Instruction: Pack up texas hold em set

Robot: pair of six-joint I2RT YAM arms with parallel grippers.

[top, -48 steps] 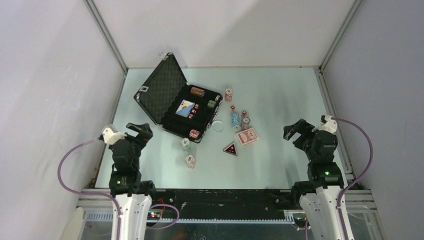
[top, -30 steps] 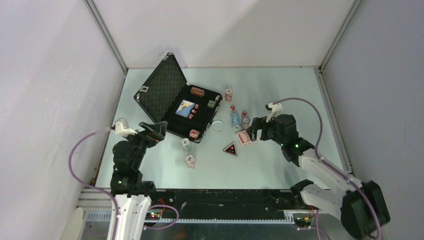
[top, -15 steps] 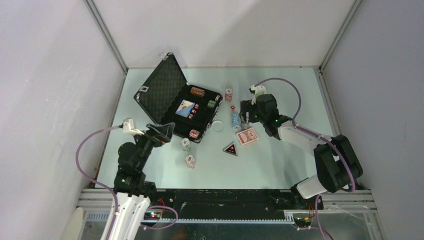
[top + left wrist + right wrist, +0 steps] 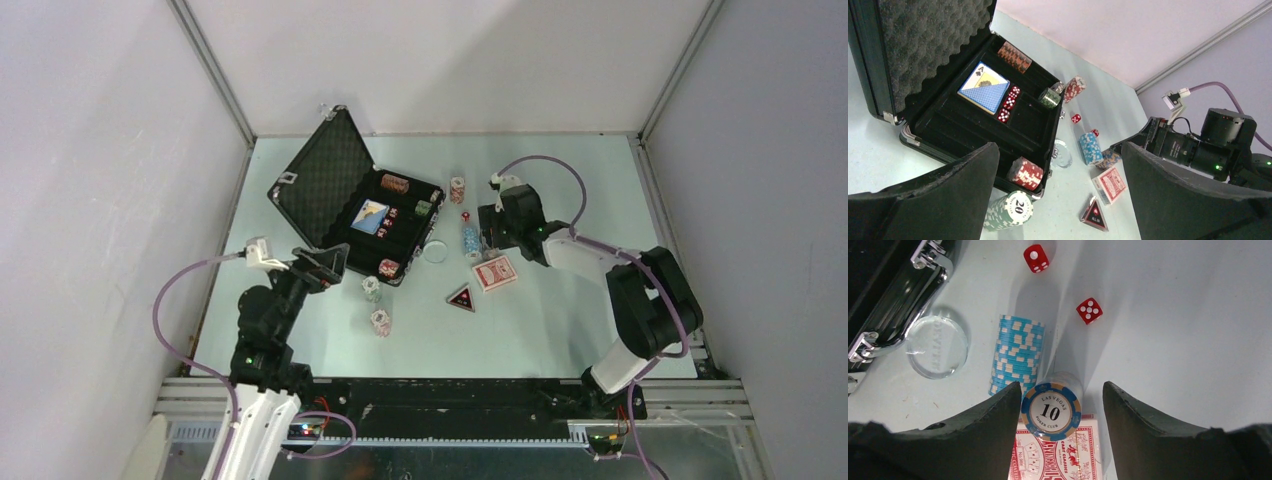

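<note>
**Right arm now out over the loose chips**

Top view: in the last second and a half my right arm has left its folded rest at the right edge and reached out toward the far left. The right gripper [image 4: 487,228] now hangs over the loose pieces just right of the black foam-lined briefcase [image 4: 325,185], which lies open at the far left. The left gripper [image 4: 325,262] has come forward too and has held beside the case's near corner for the last half second. None of the loose pieces has shifted.

Left wrist view: the left gripper [image 4: 1059,155] is spread wide and holds nothing. Inside the case I see a blue card deck [image 4: 984,87] already seated. A green-and-white chip stack [image 4: 1008,210] stands just outside the near wall.

Right wrist view: the right gripper [image 4: 1062,387] is spread apart, straddling the blue-and-orange "10" chip stack [image 4: 1050,411] without visibly touching it. That stack stands just beside a taller light-blue chip stack [image 4: 1017,356], at the far edge of the red card deck [image 4: 1058,455]. I take the "10" stack as the next pick. Most of the outside pieces are still to be packed.
</note>
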